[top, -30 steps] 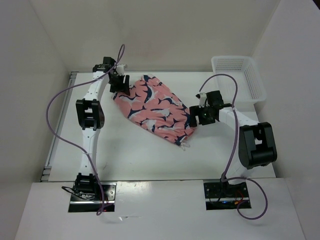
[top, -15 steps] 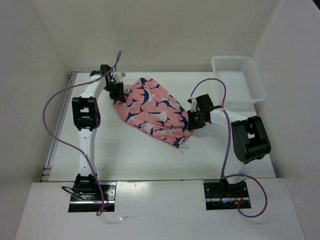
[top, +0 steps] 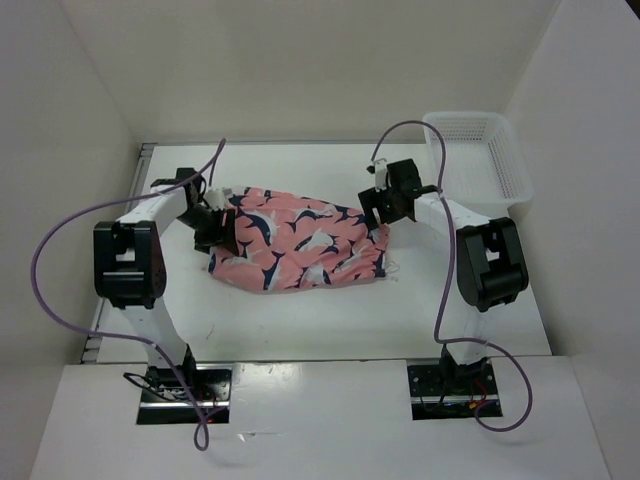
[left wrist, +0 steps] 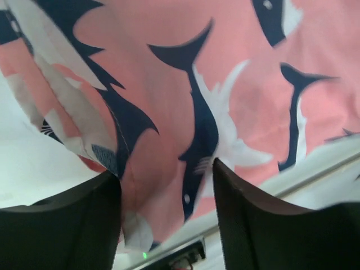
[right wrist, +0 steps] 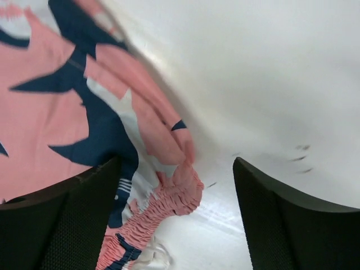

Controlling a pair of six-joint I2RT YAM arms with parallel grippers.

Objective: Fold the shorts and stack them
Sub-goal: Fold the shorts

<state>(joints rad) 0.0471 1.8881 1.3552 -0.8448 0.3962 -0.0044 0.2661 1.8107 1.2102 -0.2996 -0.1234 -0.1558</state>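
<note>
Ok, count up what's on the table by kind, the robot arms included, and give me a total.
Shorts: 1
Basket: 1
Robot arms: 2, the left arm and the right arm
Total: 4
</note>
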